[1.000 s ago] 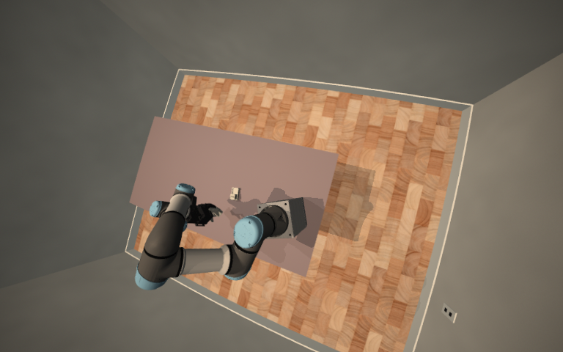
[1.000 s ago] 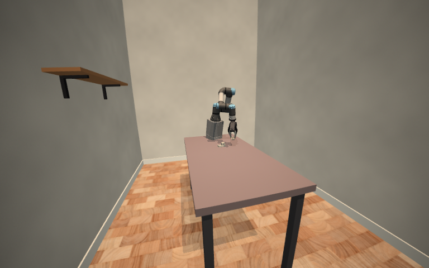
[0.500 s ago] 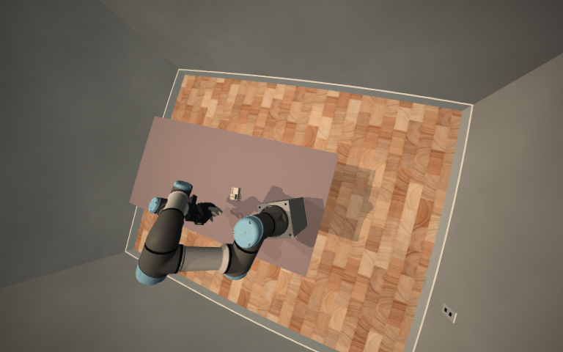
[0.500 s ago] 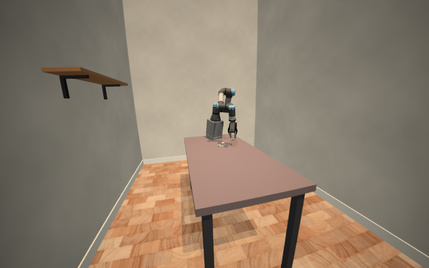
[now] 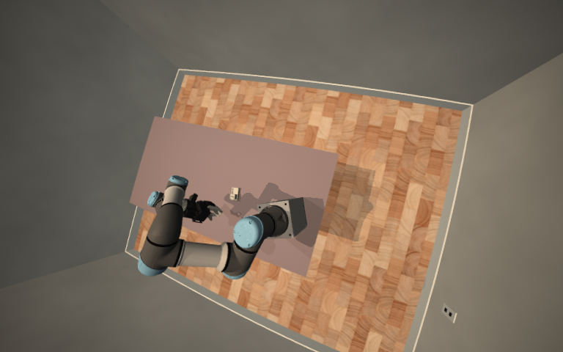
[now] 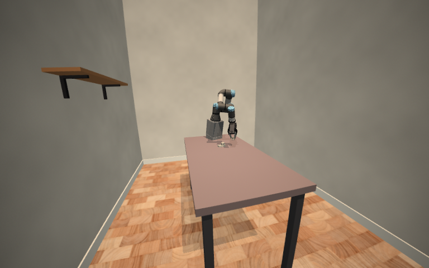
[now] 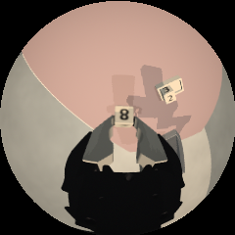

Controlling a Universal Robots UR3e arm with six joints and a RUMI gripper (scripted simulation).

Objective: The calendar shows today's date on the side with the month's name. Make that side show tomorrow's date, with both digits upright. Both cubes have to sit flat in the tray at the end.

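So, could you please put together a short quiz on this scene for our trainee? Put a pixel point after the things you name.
1. Multiple choice: which digit faces the wrist camera on the cube (image 6: 232, 138) (image 7: 123, 116) in the hand (image 5: 218, 211) (image 6: 233, 138) (image 7: 123, 117)?
A) 4
B) 8
C) 7

2. True or false: both cubes are sitting in the tray (image 5: 232, 193) (image 6: 219, 146) (image 7: 158, 90) now.

3. Fill in the blank: in the exterior view, the wooden shelf (image 6: 61, 71) is mounted on the wall with ___ black brackets.

Key: 1. B; 2. False; 3. two

In the top view, the arm's wrist end (image 5: 177, 180) sits farther up and slightly left than in the earlier pictures, and the blue-capped elbow (image 5: 151, 268) also sits higher in the frame. The arm's shadow (image 5: 248, 202) now spreads past the calendar's lower left. In the exterior view, the arm's topmost joint (image 6: 233, 92) is slightly lower.
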